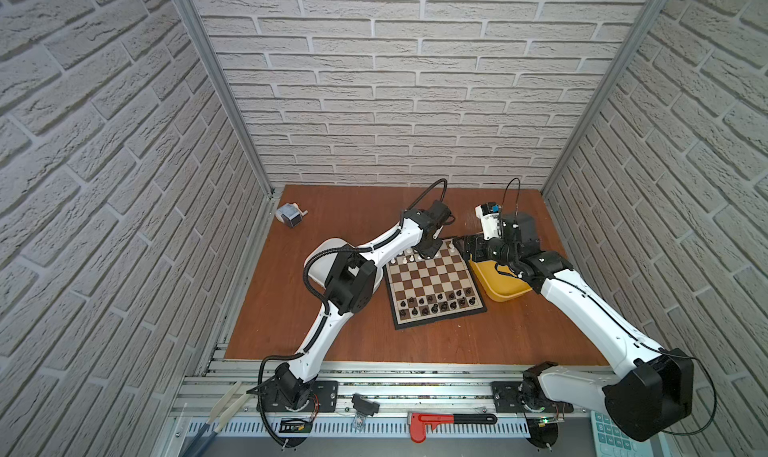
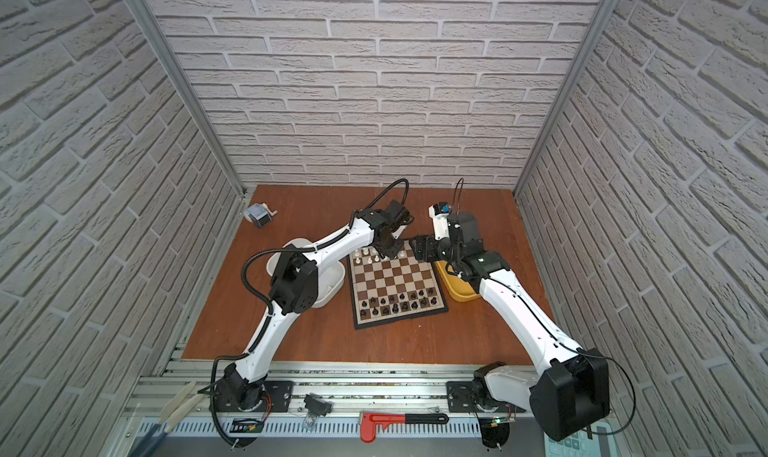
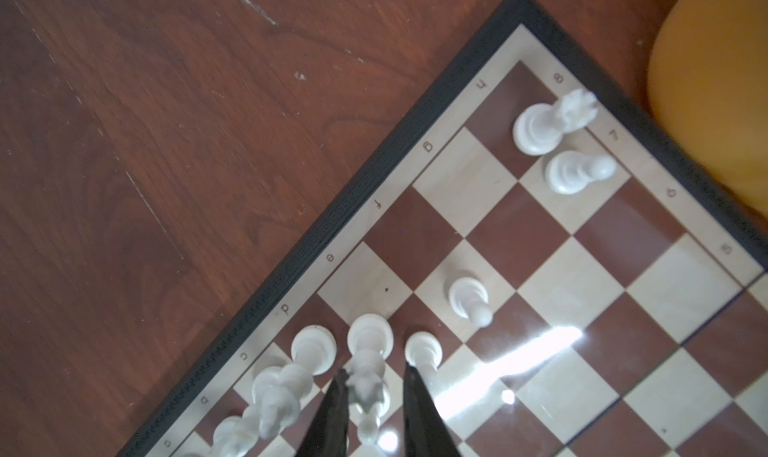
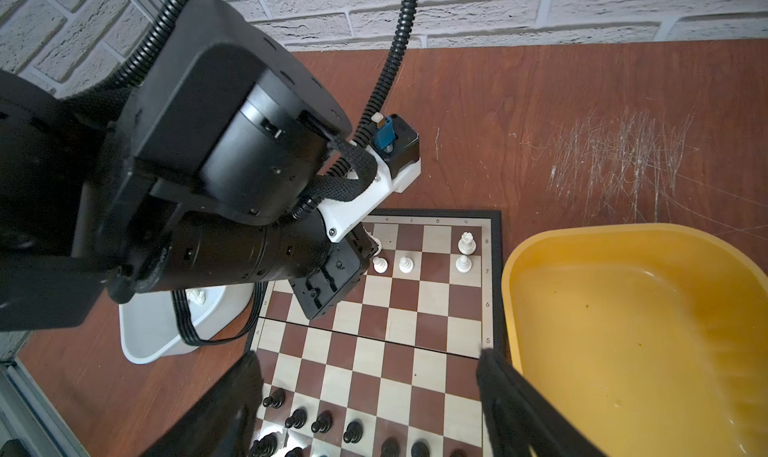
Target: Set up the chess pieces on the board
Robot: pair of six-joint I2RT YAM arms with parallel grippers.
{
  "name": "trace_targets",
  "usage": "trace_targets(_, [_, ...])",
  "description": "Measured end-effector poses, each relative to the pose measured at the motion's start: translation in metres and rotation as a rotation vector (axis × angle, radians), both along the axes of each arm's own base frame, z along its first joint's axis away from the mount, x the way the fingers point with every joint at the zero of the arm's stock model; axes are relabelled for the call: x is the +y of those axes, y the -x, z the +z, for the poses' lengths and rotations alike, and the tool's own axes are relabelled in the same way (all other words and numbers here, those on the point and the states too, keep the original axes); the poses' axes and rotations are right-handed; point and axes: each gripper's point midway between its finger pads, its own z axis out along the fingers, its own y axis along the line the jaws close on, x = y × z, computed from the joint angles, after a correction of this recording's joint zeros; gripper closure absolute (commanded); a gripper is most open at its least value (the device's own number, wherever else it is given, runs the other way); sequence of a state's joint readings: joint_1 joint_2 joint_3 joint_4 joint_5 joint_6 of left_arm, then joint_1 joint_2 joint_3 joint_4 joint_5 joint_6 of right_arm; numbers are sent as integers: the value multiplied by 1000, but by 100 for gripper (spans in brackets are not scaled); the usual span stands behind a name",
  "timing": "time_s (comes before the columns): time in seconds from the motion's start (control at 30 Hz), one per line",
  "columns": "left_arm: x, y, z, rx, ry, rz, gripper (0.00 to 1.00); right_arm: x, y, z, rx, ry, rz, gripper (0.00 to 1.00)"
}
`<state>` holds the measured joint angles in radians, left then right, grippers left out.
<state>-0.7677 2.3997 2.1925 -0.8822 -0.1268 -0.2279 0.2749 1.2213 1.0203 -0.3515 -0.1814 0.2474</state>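
White chess pieces [image 3: 311, 347], glossy and round-based, crowd the edge of the board [image 3: 582, 268] around the left claw [image 3: 376, 369]. Black chess pieces [image 4: 322, 421] line the end farthest from it. The board has brown and cream squares inside a black rim. It lies on a scratched reddish wooden bench [image 3: 166, 143] between pale brick-pattern walls [image 1: 415, 101]. The left claw's narrow jaws straddle the head of a tall white piece [image 3: 369, 338]; whether they pinch it I cannot tell. The right claw [image 4: 366, 353] hangs above the board, spread wide and empty, with a yellow tub [image 4: 623, 330] beside it.
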Motion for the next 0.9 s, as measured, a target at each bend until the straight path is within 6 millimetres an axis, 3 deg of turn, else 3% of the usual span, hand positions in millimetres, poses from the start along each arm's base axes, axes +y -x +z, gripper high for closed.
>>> trace_targets(0.9, [-2,-17,-10,-14,4,28,81,1,-3,-9,23,6,1,19])
